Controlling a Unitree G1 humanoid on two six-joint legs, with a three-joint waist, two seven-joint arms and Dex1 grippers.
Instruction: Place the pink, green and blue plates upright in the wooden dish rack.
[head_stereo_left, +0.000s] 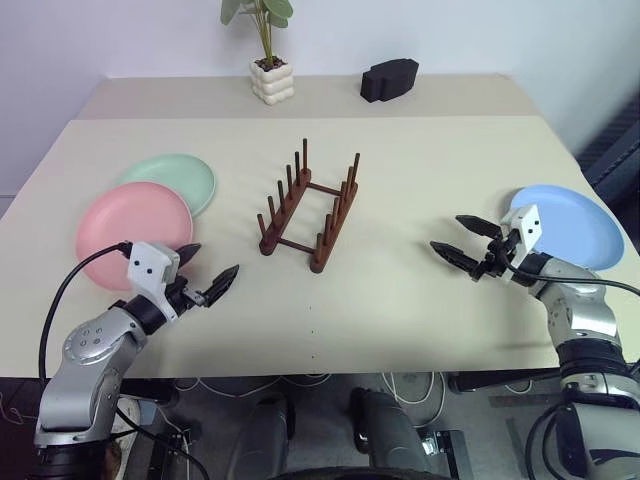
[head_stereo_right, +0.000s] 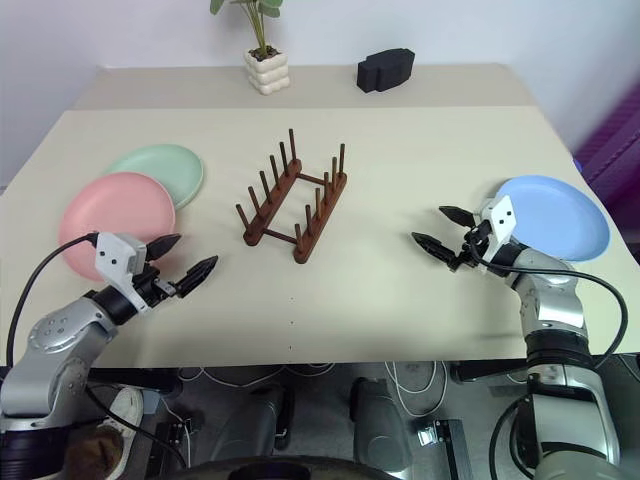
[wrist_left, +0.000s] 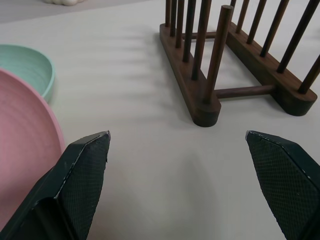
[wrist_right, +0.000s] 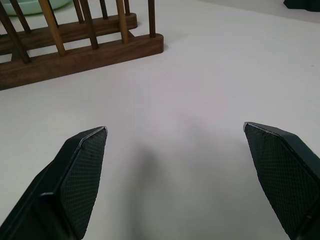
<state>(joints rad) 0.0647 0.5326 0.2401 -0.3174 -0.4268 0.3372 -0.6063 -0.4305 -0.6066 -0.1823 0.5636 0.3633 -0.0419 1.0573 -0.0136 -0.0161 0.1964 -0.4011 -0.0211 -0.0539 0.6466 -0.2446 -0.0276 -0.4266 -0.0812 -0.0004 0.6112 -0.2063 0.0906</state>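
Nothing racked yet: wooden dish rack (head_stereo_left: 310, 213) empty, pink plate (head_stereo_left: 133, 233), green plate (head_stereo_left: 172, 179), blue plate (head_stereo_left: 567, 224) flat on table, L gripper (head_stereo_left: 206, 274) & R gripper (head_stereo_left: 466, 241) spread wide, nothing held, all 3 left.

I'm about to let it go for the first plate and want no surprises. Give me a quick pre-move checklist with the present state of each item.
1. Left gripper open and holding nothing: ok.
2. Right gripper open and holding nothing: ok.
3. Wooden dish rack standing upright mid-table with no plate in its slots: ok.
4. Pink plate free to lift: ok; it lies flat, overlapping the green plate on top, beside the left gripper.
5. Blue plate within reach of the right gripper: ok, it lies flat just behind that hand.
6. Table between each gripper and the rack free of obstacles: ok; the potted plant and black block sit at the far edge.
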